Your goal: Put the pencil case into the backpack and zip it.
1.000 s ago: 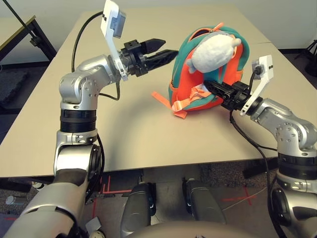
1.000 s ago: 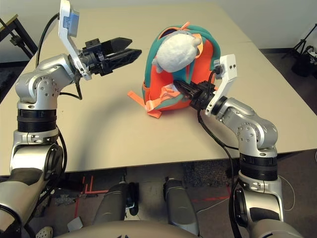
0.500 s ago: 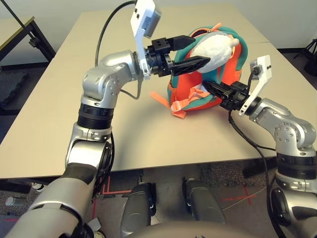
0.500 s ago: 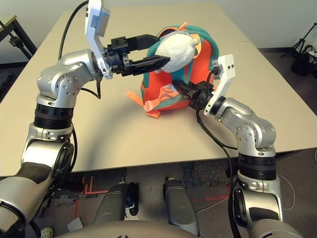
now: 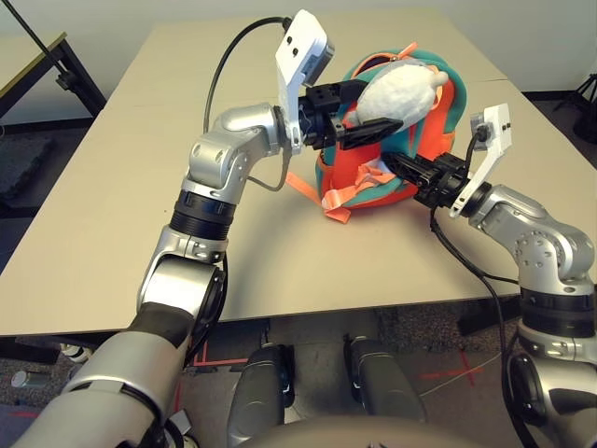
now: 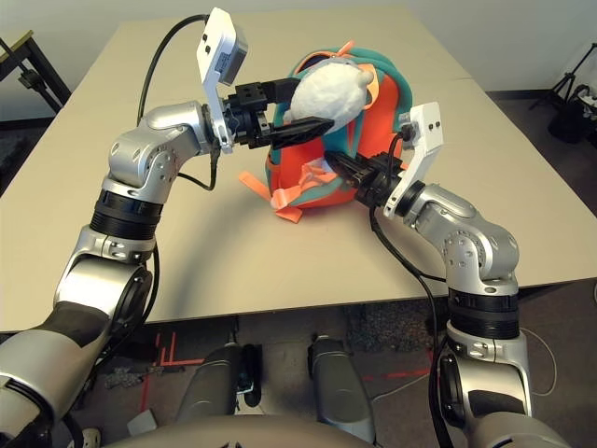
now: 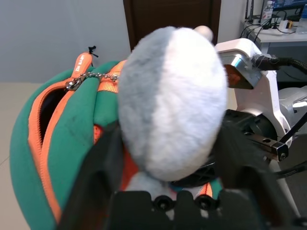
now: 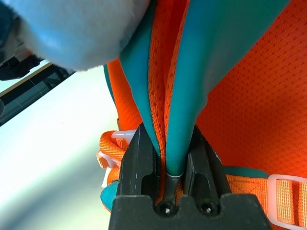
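Observation:
The orange backpack (image 5: 347, 175) with teal trim lies on the table, its zipper gaping open along the teal edge (image 7: 45, 108). A grey-white plush fish charm (image 5: 399, 91) rests on top of it. My left gripper (image 5: 378, 105) reaches in from the left with one finger on each side of the plush (image 7: 170, 110), not yet closed on it. My right gripper (image 5: 396, 166) comes from the right at the lower side of the backpack, shut on a fold of its teal and orange fabric (image 8: 169, 143). The pencil case is out of view.
The beige table (image 5: 112, 187) has free surface to the left and in front of the backpack. Loose orange straps (image 5: 303, 185) trail toward the front left. Its right edge runs close behind my right arm. A dark-framed table (image 5: 37, 58) stands far left.
My left arm swung right from open space to the backpack, and its fingers came around the plush charm. The right gripper kept its hold and did not move.

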